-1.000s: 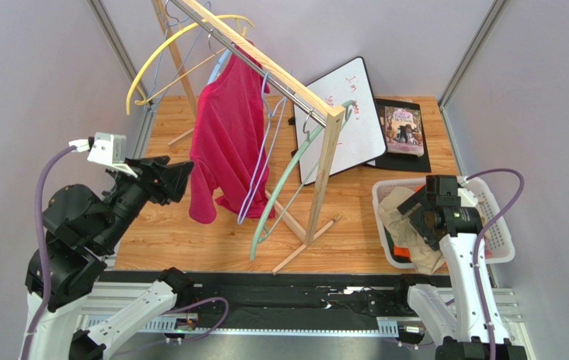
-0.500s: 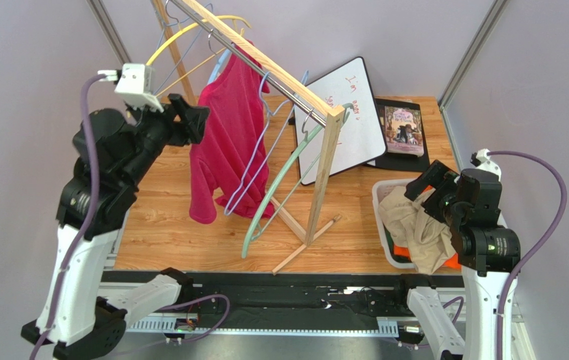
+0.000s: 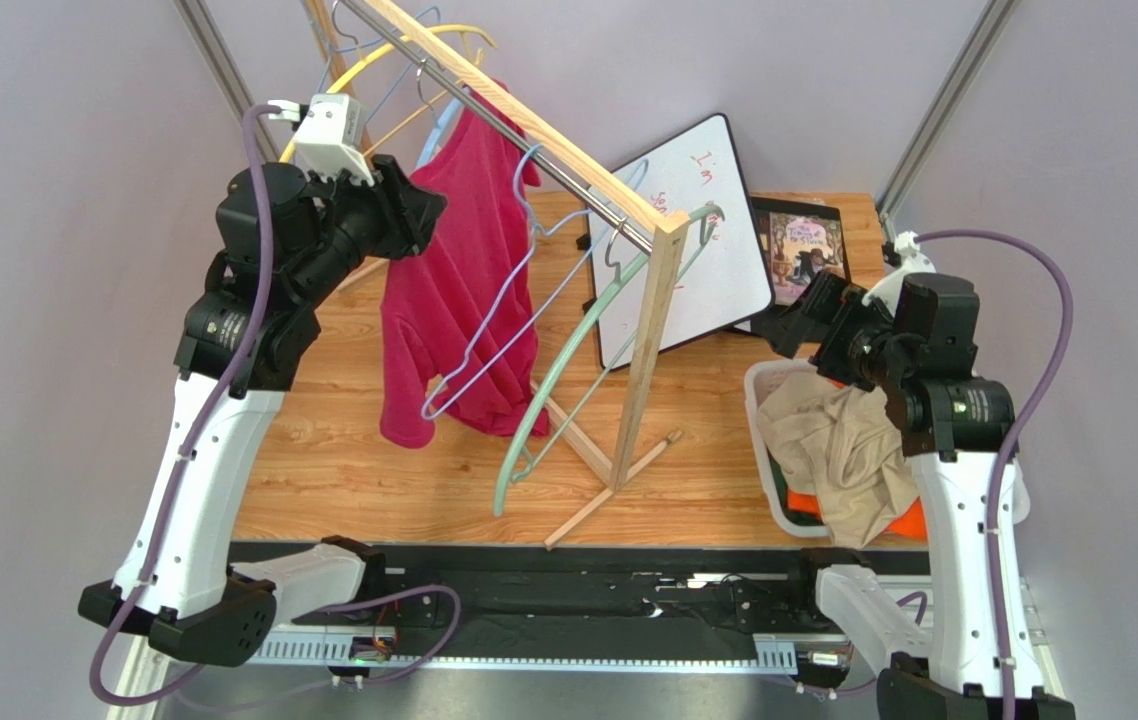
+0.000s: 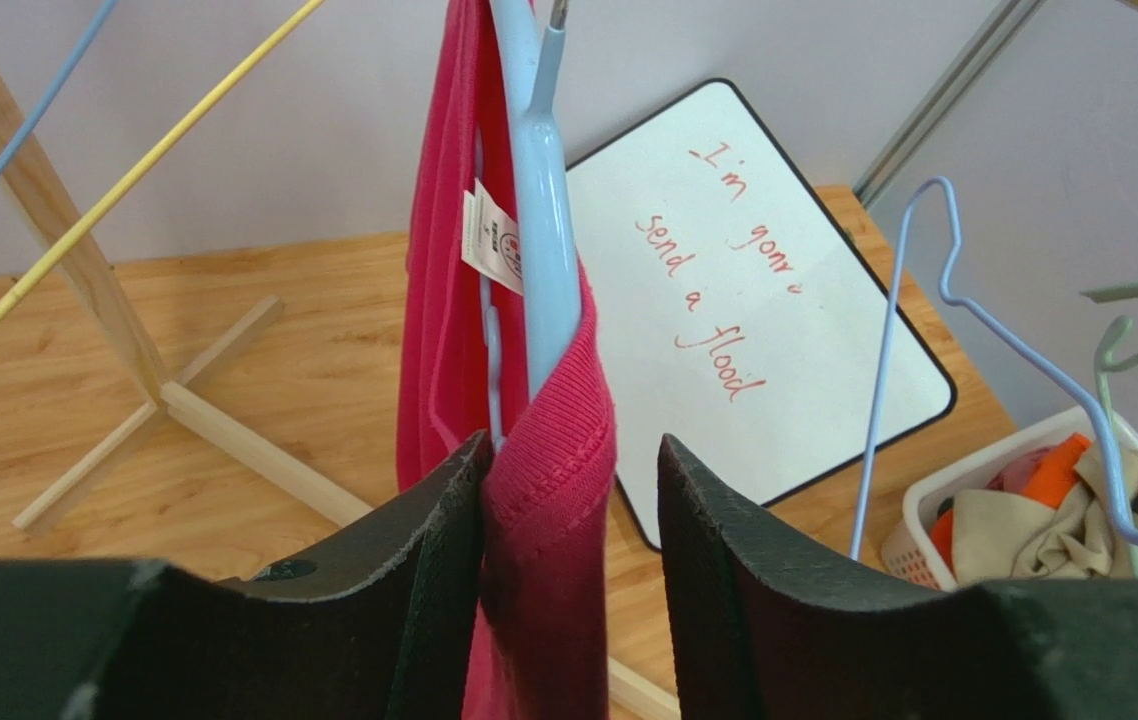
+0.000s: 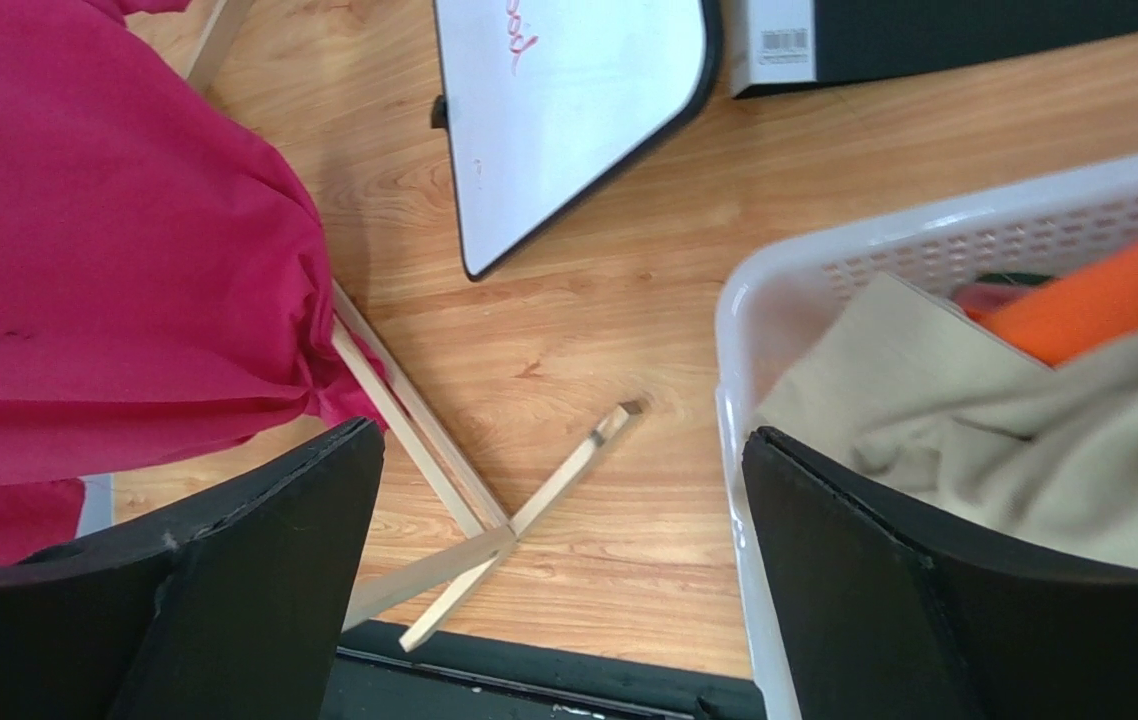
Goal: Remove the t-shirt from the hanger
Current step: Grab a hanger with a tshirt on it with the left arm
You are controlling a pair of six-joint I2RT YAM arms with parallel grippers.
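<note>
A red t-shirt (image 3: 455, 285) hangs on a light blue hanger (image 4: 545, 240) from the wooden rack rail (image 3: 560, 150). My left gripper (image 3: 418, 210) is raised to the shirt's top. In the left wrist view its jaws (image 4: 568, 450) are open around the ribbed collar (image 4: 553, 495). The left finger touches the fabric, and a gap shows at the right finger. My right gripper (image 3: 789, 318) is open wide and empty. It hangs in the air between the rack and the basket, and in the right wrist view (image 5: 560, 435) it is over the wooden floor.
Empty hangers share the rail: yellow (image 3: 305, 128), lavender (image 3: 515, 300) and green (image 3: 575, 360). A whiteboard (image 3: 695, 225) leans behind the rack, with a book (image 3: 808, 258) beside it. A white basket (image 5: 831, 248) of clothes stands at the right.
My left arm has moved back and right to the shirt's collar and put its jaws around it. My right arm has lifted off the basket and moved left and back. The hangers swing.
</note>
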